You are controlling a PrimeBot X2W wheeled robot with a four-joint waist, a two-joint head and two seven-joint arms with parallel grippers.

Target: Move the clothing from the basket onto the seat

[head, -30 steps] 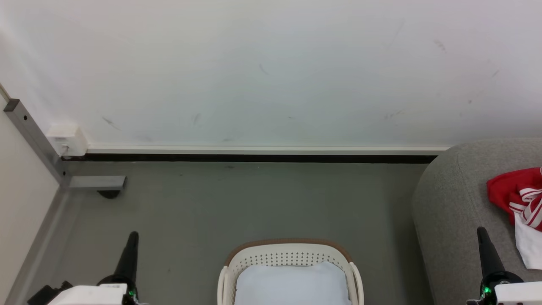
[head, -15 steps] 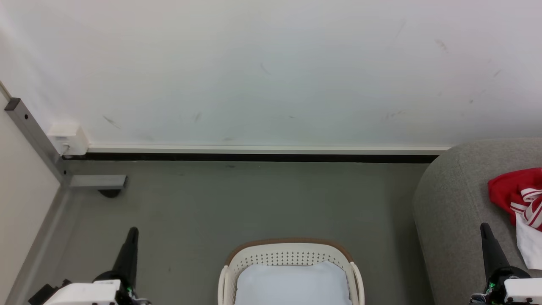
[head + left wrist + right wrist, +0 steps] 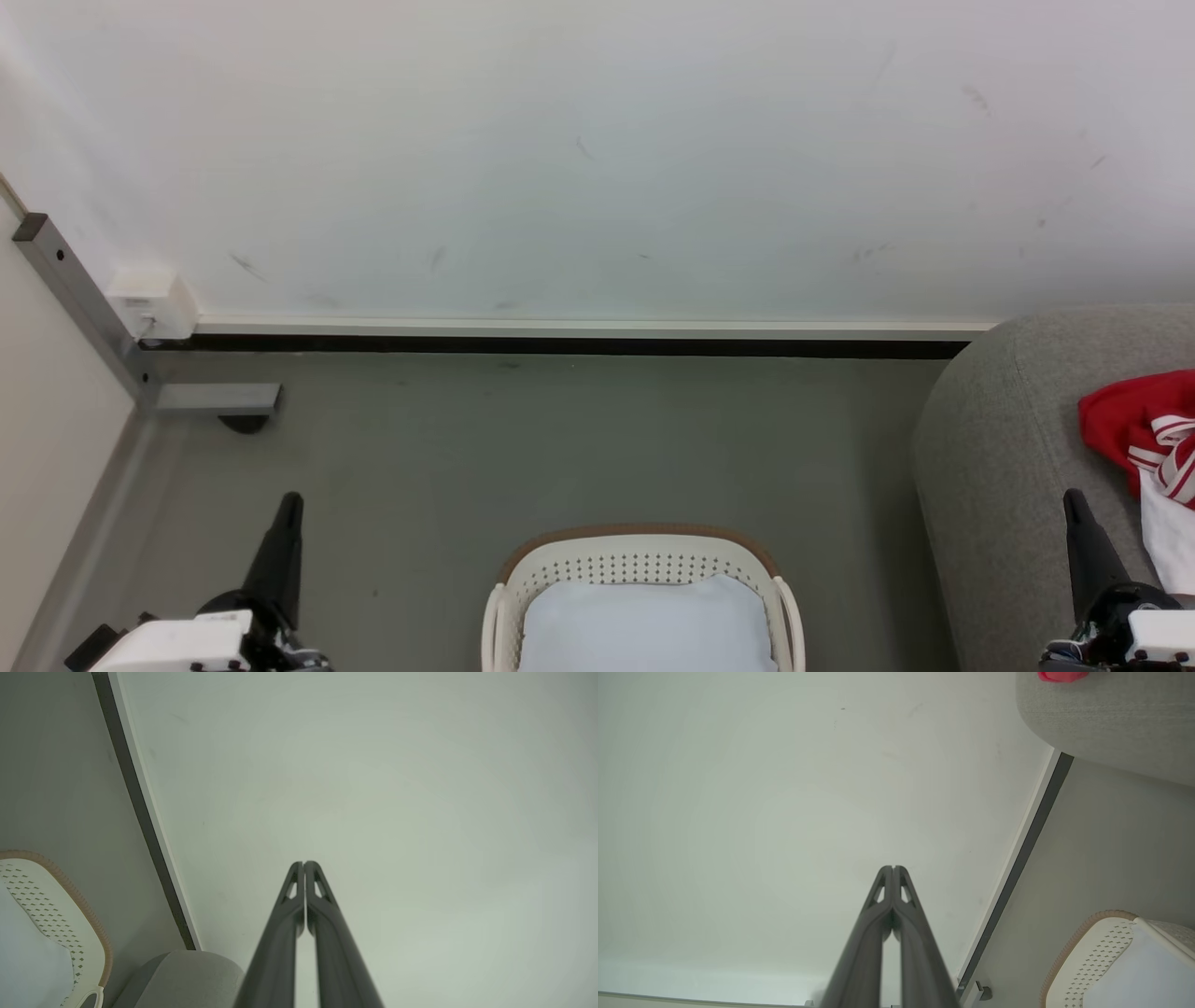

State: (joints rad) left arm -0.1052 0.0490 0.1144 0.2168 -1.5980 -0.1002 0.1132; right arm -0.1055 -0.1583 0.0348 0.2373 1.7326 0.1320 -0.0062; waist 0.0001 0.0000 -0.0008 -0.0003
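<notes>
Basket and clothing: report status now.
Left gripper shut, empty; right gripper shut, empty. Red clothing on the seat; basket shows a pale pad. No obstacle seen between them.

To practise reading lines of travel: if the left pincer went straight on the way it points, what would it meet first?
Most likely the white wall: in its wrist view the shut left pincer aims at bare wall, nothing between, though depth is unclear.
</notes>
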